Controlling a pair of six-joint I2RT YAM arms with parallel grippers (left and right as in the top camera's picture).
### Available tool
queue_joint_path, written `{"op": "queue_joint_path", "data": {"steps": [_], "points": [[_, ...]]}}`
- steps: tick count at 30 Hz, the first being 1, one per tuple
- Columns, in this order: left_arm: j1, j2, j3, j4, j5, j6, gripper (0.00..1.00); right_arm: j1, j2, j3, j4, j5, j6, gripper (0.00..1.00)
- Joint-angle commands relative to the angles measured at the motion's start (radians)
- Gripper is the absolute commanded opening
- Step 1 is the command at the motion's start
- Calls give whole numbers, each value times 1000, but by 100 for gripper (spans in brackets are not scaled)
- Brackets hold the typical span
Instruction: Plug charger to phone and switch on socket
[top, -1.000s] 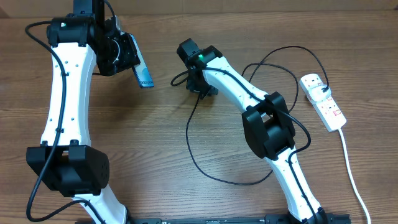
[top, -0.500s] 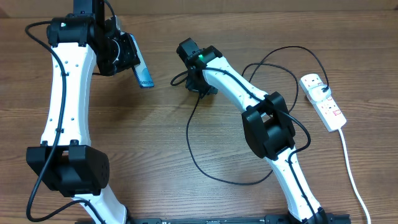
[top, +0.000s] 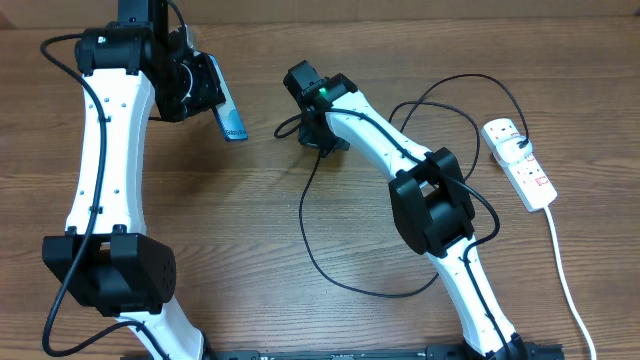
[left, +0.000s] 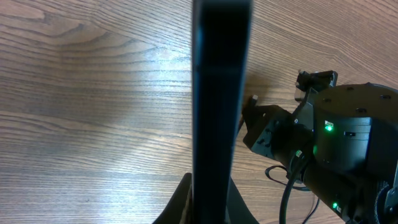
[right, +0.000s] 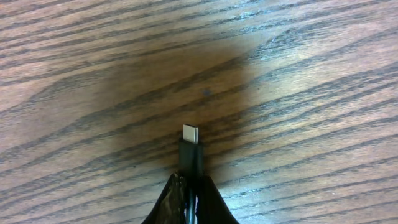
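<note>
L gripper (top: 207, 92) clamps phone (top: 232, 122), upper left; R gripper (right: 189, 198) pinches charger (right: 191, 150) tip, top centre; socket (top: 522, 168) far right.

Robot lab bench, judged by the fittings. A left arm (top: 105, 150) and right arm (top: 375, 130), white with black joints, are mounted along one edge of a wood-grain table (top: 250, 230). A green status light (top: 323, 92) is lit on the right arm. A socket (top: 520, 165) and charger (top: 303, 225) are laid out.
</note>
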Motion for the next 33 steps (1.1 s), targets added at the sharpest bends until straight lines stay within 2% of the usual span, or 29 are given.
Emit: {"op": "queue_joint_path", "data": {"steps": [1,4,7,10,17,25,33], "points": [[0,-8,14,8,5,-8,4,-5,37,8,-19,-5,-6,4],[0,-8,14,18,20,5,4,-5,32,46,-60,-5,-7,4],[0,-8,14,45,99,36,4,-11,12,101,-111,-5,-12,4],[0,-8,14,84,195,61,4,-24,-23,162,-150,-54,-84,4],[6,-8,14,246,462,98,4,-80,-166,280,-260,-312,-285,4],[64,-8,14,494,769,-18,4,-126,-375,289,-430,-418,-500,4],[60,-8,14,651,986,-37,4,-77,-539,289,-474,-495,-584,4]]}}
